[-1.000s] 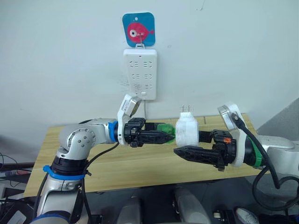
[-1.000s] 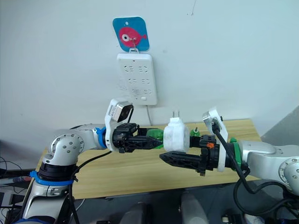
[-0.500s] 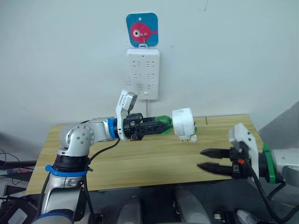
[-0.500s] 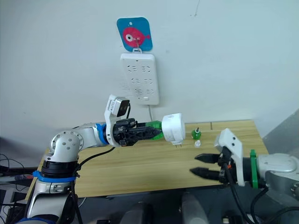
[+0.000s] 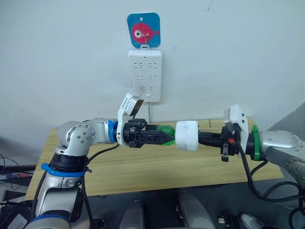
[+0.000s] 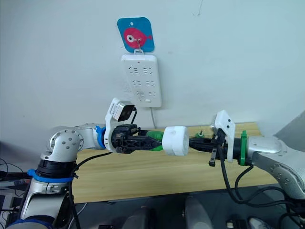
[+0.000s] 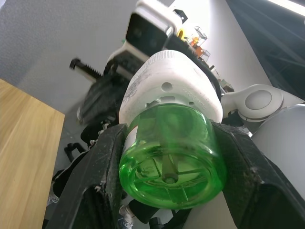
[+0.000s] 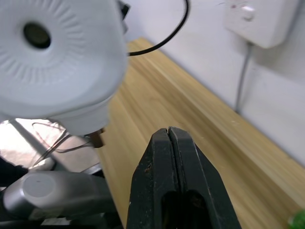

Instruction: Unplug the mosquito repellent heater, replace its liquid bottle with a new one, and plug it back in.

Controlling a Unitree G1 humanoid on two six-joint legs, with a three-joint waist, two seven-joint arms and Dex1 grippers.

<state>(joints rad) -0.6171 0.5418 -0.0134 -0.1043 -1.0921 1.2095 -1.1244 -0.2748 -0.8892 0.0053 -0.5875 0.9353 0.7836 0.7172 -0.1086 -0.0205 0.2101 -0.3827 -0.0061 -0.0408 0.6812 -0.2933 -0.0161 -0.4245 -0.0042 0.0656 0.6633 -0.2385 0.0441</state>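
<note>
In the middle of the frame, above the wooden worktop (image 5: 143,167), the left gripper (image 5: 164,137) is clamped on the green liquid bottle (image 7: 171,160). The bottle sits in the white mosquito repellent heater (image 5: 187,135). The right gripper (image 8: 172,138) is pressed closed, empty, just beside the heater.

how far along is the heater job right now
Unplugging looks done: the mosquito repellent heater is off the power strip and held in the air above the table. In hand: the left gripper clamps the green bottle seated in the heater, while the right gripper, shut on nothing, points at the heater's face. Whether this bottle is old or new I cannot tell. Left: plugging back in.
</note>
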